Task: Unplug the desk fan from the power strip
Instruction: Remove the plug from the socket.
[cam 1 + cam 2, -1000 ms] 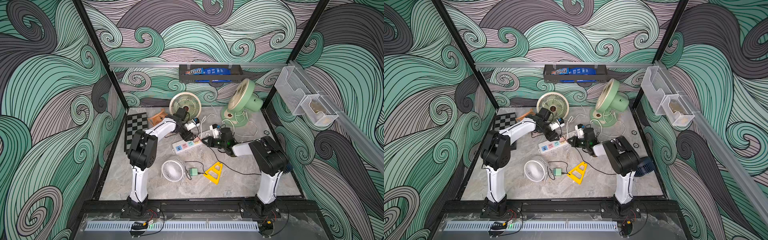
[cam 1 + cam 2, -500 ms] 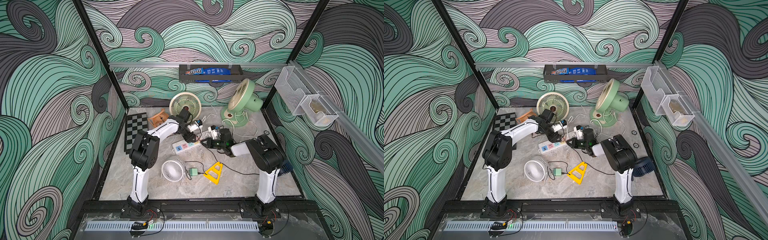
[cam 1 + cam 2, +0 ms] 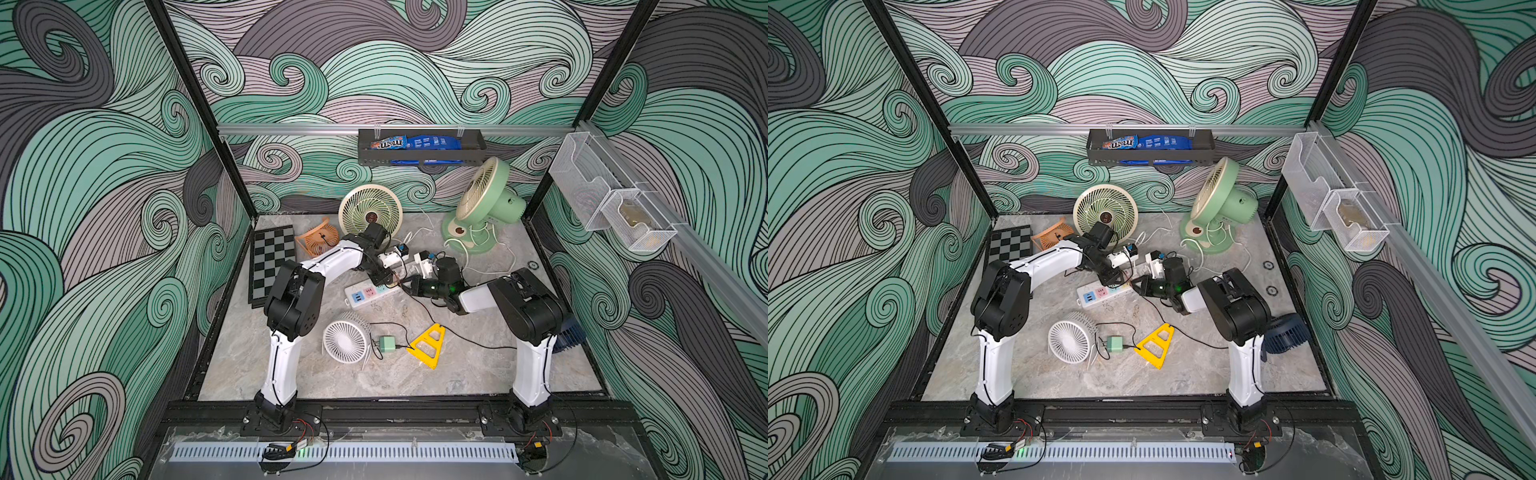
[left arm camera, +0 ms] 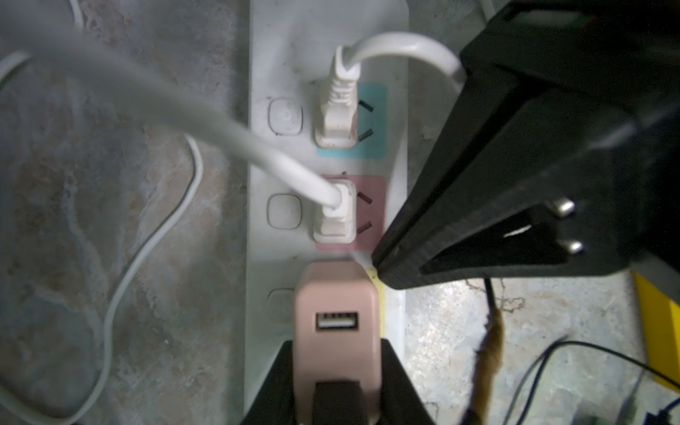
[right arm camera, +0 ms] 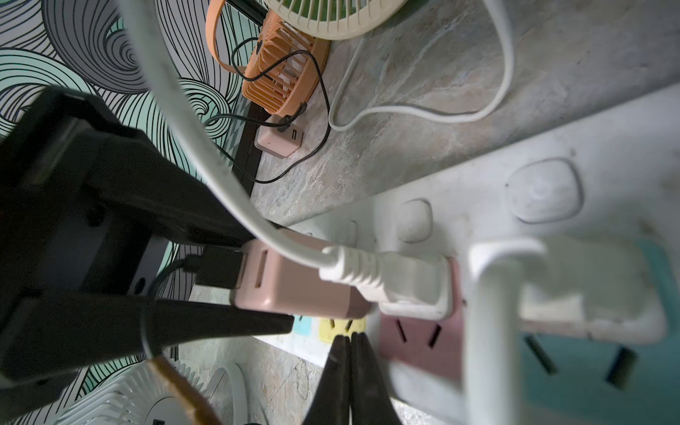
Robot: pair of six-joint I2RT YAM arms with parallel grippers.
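The white power strip [image 3: 368, 294] [image 4: 257, 184] lies mid-floor. A pink USB adapter [image 4: 336, 294] [image 5: 294, 283] sits in its yellow socket, and my left gripper [image 4: 336, 349] [image 3: 388, 280] is closing on the adapter's sides. A black cable leaves the adapter and runs over the floor toward the dark blue desk fan [image 3: 1285, 332] by the right arm's base. My right gripper [image 5: 349, 336] [image 4: 382, 268] is shut, its tips pressing on the strip's edge beside the yellow socket. White plugs [image 4: 333, 217] fill the pink and teal sockets.
A cream fan [image 3: 370, 210] and a green fan [image 3: 486, 199] stand at the back with white cords looping on the floor. An orange fan [image 3: 318, 239], a chessboard [image 3: 272, 262], a white fan [image 3: 345, 343], a green adapter [image 3: 388, 344] and a yellow triangle [image 3: 430, 345] lie around.
My left gripper has come down onto the strip and is closing on the pink adapter. The right gripper has stayed shut on the strip's edge.
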